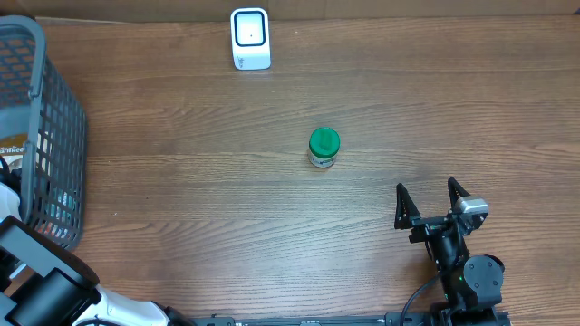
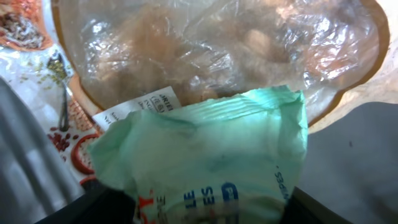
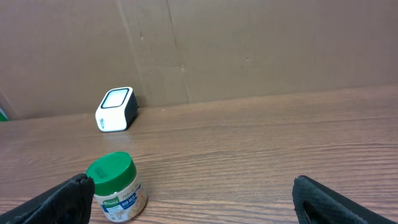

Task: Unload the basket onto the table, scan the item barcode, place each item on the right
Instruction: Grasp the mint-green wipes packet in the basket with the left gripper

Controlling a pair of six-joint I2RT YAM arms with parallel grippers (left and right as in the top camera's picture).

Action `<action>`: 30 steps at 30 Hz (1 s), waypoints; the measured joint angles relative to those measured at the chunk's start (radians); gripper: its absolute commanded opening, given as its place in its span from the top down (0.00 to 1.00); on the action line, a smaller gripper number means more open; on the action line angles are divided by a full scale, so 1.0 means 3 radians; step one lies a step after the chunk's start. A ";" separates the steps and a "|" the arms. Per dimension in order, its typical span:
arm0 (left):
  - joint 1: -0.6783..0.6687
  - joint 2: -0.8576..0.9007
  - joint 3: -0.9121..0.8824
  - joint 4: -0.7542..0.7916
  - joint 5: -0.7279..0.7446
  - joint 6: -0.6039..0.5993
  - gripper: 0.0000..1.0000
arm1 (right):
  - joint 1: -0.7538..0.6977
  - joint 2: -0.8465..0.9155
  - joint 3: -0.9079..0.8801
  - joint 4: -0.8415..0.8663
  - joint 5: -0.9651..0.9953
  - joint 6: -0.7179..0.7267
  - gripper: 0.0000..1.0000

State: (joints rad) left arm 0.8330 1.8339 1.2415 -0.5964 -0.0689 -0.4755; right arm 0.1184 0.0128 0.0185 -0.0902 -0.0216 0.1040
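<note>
Closest to the lens, a crumpled mint-green packet [image 2: 211, 149] with blue print is seen in the grey basket [image 1: 36, 136] at far left, between the jaws of the left gripper [image 2: 208, 214]. Whether it is gripped cannot be told. Nothing is presented to the white scanner [image 1: 250, 38], so scanning is judged undone. A green-lidded jar [image 1: 323, 148] is stood mid-table. The right gripper [image 1: 433, 201] is spread wide and empty.

Grey lattice basket [image 1: 62, 154] standing at the left edge of the wood-grain worktop [image 1: 181, 208]. Plain brown cardboard wall [image 3: 261, 43] along the far side, meeting the worktop's edge. Close up inside the basket: crumpled clear plastic bag [image 2: 205, 43] with pale brownish contents, white printed label [image 2: 140, 107] at its lower edge. To its left, printed packet [image 2: 28, 62] picturing a spoon and seeds.
</note>
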 measured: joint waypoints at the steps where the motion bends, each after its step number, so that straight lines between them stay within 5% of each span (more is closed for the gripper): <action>1: 0.0000 0.0001 -0.0022 0.0032 -0.0008 0.0001 0.31 | 0.0000 0.0000 0.0000 0.0003 0.0000 0.0000 0.00; 7: 0.0003 0.0004 -0.0039 0.0088 -0.0023 0.0015 0.48 | 0.0000 0.0000 0.0000 0.0003 0.0000 0.0001 0.00; 15: 0.0003 0.0004 -0.0039 0.0084 -0.0058 0.0038 0.50 | 0.0000 0.0000 0.0000 0.0003 0.0000 0.0000 0.00; 20: 0.0003 0.0013 -0.0041 0.0083 -0.0066 0.0046 0.66 | 0.0000 0.0000 0.0000 0.0001 0.0000 0.0001 0.00; 30: 0.0003 0.0032 0.0093 -0.0292 -0.0083 0.0050 0.71 | 0.0000 0.0000 0.0000 0.0001 0.0000 0.0000 0.00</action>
State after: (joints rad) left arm 0.8337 1.8435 1.2694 -0.6842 -0.0937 -0.4606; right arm 0.1184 0.0128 0.0185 -0.0898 -0.0216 0.1040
